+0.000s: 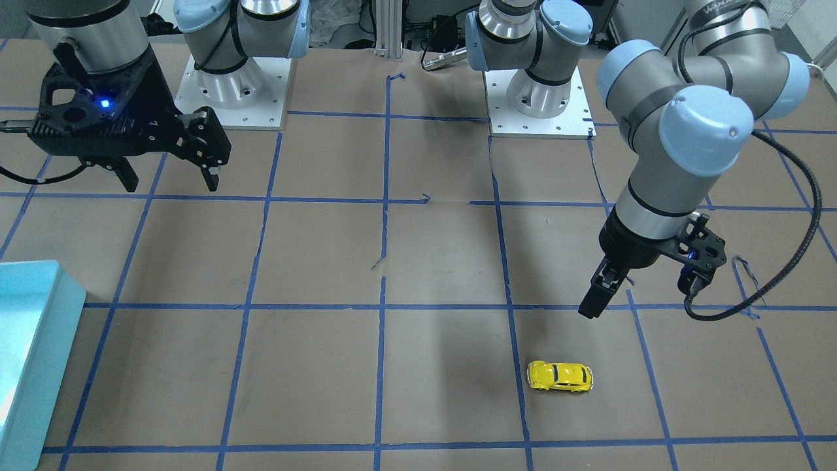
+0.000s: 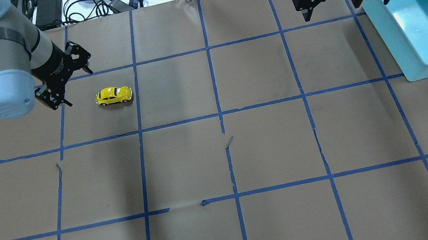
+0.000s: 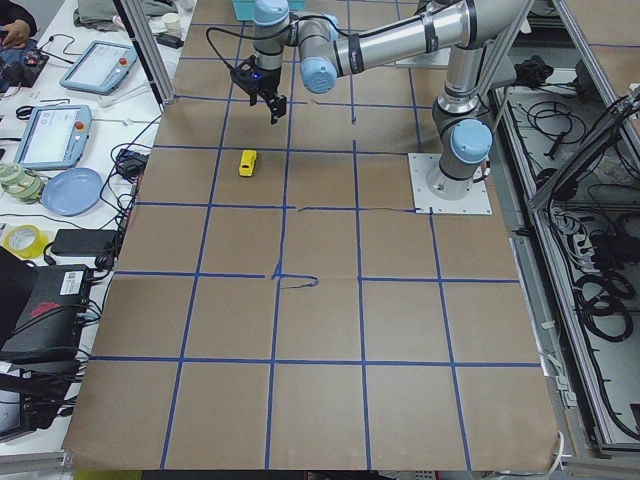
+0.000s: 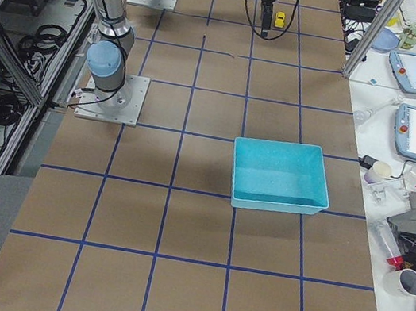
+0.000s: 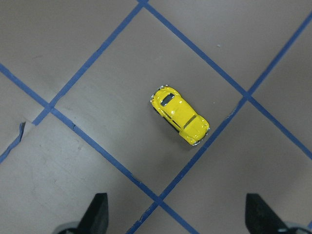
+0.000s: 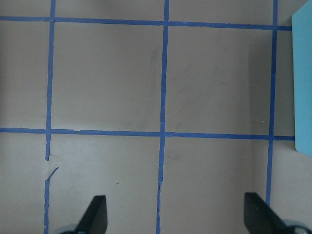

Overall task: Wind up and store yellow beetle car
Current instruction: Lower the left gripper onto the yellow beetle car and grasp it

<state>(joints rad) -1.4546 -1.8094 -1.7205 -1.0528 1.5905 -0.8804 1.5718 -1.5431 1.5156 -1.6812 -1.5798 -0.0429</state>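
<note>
While both arms hung above the paper-covered table (image 2: 271,145), the yellow beetle car (image 2: 113,95) sat on its wheels on my robot's left side, in the row of taped squares second farthest from the arm bases. It stood inside one square, close to the blue tape line (image 2: 137,107) on the side toward the table's middle, and nothing touched it. Its long axis ran along the length of the table, parallel to the tape lines that cross the overhead view from side to side. Through the left wrist camera the same axis showed as a diagonal, from upper left to lower right. I could not tell nose from tail in any view. The left gripper (image 5: 176,209) hovered over the table near the car, on its outer side, fingers spread wide with nothing between them. The right gripper (image 6: 176,207) hung at the opposite end, its fingers likewise wide apart and empty, just beside the teal bin (image 2: 386,37), which lay well apart from the car
</note>
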